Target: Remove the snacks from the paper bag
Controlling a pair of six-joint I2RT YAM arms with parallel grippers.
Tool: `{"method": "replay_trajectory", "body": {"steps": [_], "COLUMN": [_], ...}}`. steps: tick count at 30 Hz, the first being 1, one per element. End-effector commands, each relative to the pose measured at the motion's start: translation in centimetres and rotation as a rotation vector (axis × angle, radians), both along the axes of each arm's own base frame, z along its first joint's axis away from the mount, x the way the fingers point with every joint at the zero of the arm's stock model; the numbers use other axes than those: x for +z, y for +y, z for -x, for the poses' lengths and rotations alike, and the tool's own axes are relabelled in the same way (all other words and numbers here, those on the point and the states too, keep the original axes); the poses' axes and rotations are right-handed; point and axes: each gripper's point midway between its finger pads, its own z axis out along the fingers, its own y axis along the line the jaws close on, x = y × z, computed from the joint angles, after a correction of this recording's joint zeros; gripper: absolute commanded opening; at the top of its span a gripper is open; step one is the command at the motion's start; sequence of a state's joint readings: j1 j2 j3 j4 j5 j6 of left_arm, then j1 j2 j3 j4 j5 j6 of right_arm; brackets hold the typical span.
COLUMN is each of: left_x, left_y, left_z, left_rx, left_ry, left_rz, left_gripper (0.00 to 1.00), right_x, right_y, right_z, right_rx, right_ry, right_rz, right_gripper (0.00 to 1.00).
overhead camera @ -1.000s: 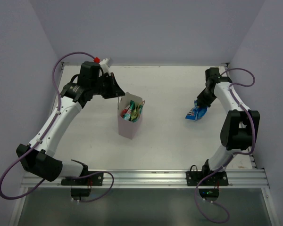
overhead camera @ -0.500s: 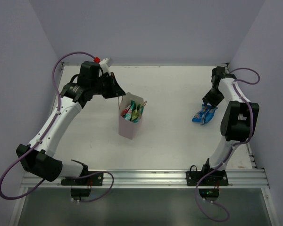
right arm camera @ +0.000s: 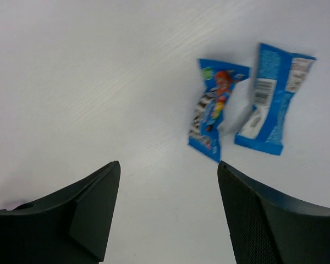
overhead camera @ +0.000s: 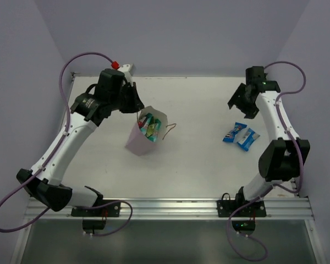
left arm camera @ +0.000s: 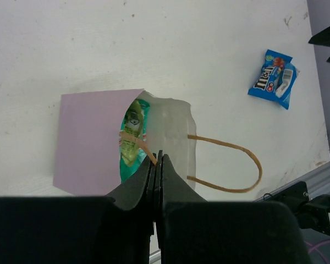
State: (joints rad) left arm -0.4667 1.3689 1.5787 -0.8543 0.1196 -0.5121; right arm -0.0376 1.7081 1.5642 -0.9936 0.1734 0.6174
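One blue packet (left arm camera: 268,76) reads "m&m's"; its twin (right arm camera: 275,99) lies just beside it, back label up (that print is too blurred to read). Both rest on the white table (overhead camera: 198,159), well apart from the tilted lilac paper bag (overhead camera: 137,142), whose mouth shows green packets (left arm camera: 133,135). The left gripper (left arm camera: 155,170) is pressed together on one cord handle (left arm camera: 140,144). The right gripper (right arm camera: 170,220) hangs spread near the blue pair.

Paper bag (left arm camera: 93,137) wall hides most of snacks (left arm camera: 133,132) inside, count n/k; near cord handle (left arm camera: 138,144) vanishes under left gripper (left arm camera: 155,159) tips, grip pt unseen; right gripper's fingers (right arm camera: 91,212) cut off at btm edge; blue packets (overhead camera: 234,132) print too small in top view.
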Motion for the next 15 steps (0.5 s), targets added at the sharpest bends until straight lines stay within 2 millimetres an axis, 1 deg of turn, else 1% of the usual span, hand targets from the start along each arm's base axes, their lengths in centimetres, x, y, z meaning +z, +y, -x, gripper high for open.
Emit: {"method": "replay_trajectory", "body": {"steps": [1,2,3,4,5,6,7,8,9,11,12,13,14,15], "left_x": [3.0,2.7,2.1,2.0,1.8,1.0,0.8,0.8,0.0,0.0,-0.5,-0.4,-0.7,-0.6], "left_y": [-0.2,-0.6,-1.3,-1.8,-2.7,-3.1,-3.5,-4.3,-4.6,-5.5,-5.7,-6.0,-6.4,-6.5], "left_z": [-0.3,-0.1,0.4,0.6,1.3,1.7,2.0,2.2,2.6,2.8,3.0,2.9,3.1,3.0], "left_rx": [0.038,0.034,0.025,0.024,0.008,0.011,0.010,-0.002,0.000,-0.010,-0.012,-0.015,-0.025,-0.027], "left_ry": [-0.124,-0.118,-0.102,-0.105,-0.108,-0.088,-0.083,-0.093,-0.073,-0.077,-0.063,-0.066,-0.059,-0.058], "left_rz": [-0.057,-0.058,-0.056,-0.054,-0.059,-0.053,-0.045,-0.023,-0.007,0.027,0.033,0.039,0.038,0.042], "left_gripper": [0.00,0.00,0.00,0.00,0.00,0.00,0.00,0.00,0.00,0.00,0.00,0.00,0.00,0.00], "right_x": [8.8,10.5,12.2,13.5,15.0,15.9,16.8,17.8,17.5,17.1,15.6,15.6,15.0,14.1], "right_y": [7.4,9.3,12.3,14.6,16.2,18.8,20.3,21.7,23.5,25.3,26.2,27.1,27.7,28.8], "right_z": [0.9,1.8,2.6,3.5,4.6,5.9,6.4,7.5,8.0,9.0,9.7,9.4,9.6,9.7], "right_rx": [0.244,0.297,0.377,0.436,0.481,0.520,0.546,0.581,0.590,0.605,0.602,0.623,0.630,0.659], "right_ry": [-0.211,-0.245,-0.277,-0.300,-0.330,-0.335,-0.359,-0.373,-0.372,-0.356,-0.315,-0.333,-0.314,-0.292], "right_rz": [-0.129,-0.167,-0.206,-0.275,-0.326,-0.399,-0.448,-0.514,-0.573,-0.665,-0.710,-0.735,-0.742,-0.741], "right_gripper": [0.73,0.72,0.71,0.65,0.61,0.55,0.46,0.42,0.41,0.41,0.40,0.39,0.38,0.35]}}
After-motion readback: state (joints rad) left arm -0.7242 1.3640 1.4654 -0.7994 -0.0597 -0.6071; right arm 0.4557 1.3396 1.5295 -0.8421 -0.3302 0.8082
